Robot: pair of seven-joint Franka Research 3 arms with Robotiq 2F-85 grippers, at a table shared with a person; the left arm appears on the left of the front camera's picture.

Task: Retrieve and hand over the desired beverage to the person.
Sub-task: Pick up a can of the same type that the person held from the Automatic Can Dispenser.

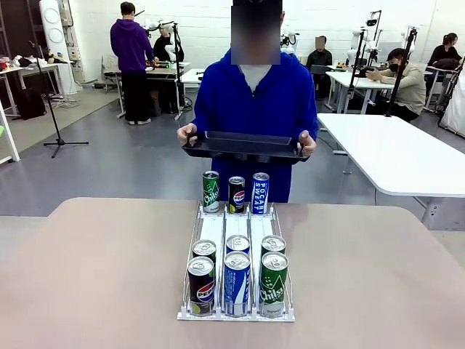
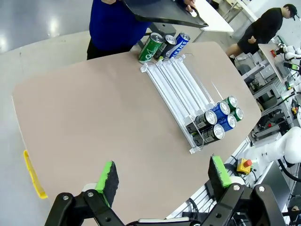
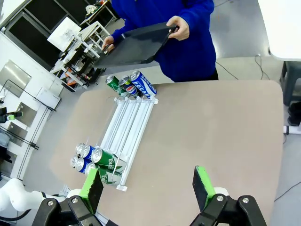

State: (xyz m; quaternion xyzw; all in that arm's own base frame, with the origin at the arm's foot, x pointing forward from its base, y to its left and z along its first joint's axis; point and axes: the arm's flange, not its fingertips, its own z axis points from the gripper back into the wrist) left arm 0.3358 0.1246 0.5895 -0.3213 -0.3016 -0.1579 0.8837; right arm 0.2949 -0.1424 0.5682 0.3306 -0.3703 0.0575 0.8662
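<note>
Hovering above the table, my left gripper [image 2: 163, 175] and right gripper [image 3: 147, 186] are both spread wide and empty. Six cans [image 1: 237, 280] crowd the near end of the rack [image 1: 237, 225]. They look rigid, smooth and probably full, so I'd pinch one mid-body, firmly without denting it. Three more cans [image 1: 235, 193] stand at the far end, before the person [image 1: 251, 94] holding a tray [image 1: 243, 145].
</note>
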